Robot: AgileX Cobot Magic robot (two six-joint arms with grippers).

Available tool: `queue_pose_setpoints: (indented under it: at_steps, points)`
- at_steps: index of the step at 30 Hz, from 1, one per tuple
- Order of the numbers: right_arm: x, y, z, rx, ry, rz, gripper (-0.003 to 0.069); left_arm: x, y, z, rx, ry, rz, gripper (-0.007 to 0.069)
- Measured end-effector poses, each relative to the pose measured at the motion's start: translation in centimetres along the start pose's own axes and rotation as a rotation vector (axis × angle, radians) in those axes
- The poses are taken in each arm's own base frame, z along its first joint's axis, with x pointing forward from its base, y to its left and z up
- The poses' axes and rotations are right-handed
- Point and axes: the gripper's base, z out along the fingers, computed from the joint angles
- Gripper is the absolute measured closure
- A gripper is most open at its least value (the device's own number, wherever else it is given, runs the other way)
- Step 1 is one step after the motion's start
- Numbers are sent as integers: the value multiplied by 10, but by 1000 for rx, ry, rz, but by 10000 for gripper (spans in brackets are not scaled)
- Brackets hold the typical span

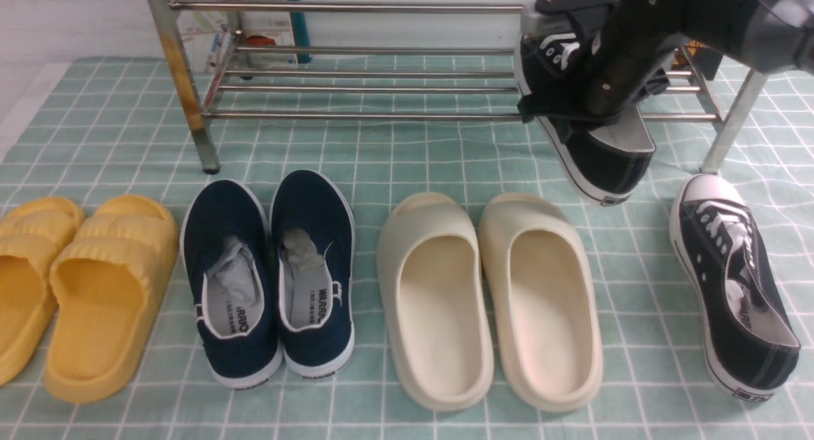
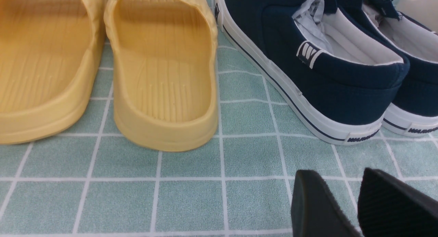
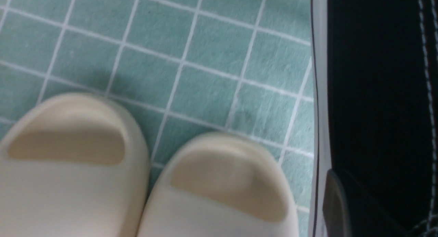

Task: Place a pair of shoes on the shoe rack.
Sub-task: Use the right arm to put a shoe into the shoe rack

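One black sneaker (image 1: 604, 163) with a white sole hangs tilted in the air at the right end of the chrome shoe rack (image 1: 356, 7), its toe up by the rack's bars. My right gripper (image 1: 575, 103) is shut on its side wall. In the right wrist view one finger (image 3: 337, 202) presses on the black canvas (image 3: 369, 76). The other black sneaker (image 1: 731, 281) lies on the checked cloth at the far right, toe towards the rack's leg. My left gripper (image 2: 338, 182) hovers low over the cloth with its jaws apart and nothing between them.
On the green checked cloth (image 1: 381, 160) lie yellow slides (image 1: 95, 287) at the left, navy slip-ons (image 1: 273, 268) and cream slides (image 1: 489, 294) in the middle. The rack's rust-stained leg (image 1: 184, 90) stands behind the navy pair. Boxes sit behind the rack.
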Motion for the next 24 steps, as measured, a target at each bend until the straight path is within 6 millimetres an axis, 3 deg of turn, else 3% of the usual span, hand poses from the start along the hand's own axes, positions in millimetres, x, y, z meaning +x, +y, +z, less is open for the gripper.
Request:
queue_pose_setpoints:
  at_steps: [12,24]
  points:
    - [-25,-31,32,17,-44,67,641,0,0,0,0,0,0,407]
    - [-32,-35,38,21,-122,24,641,0,0,0,0,0,0,407]
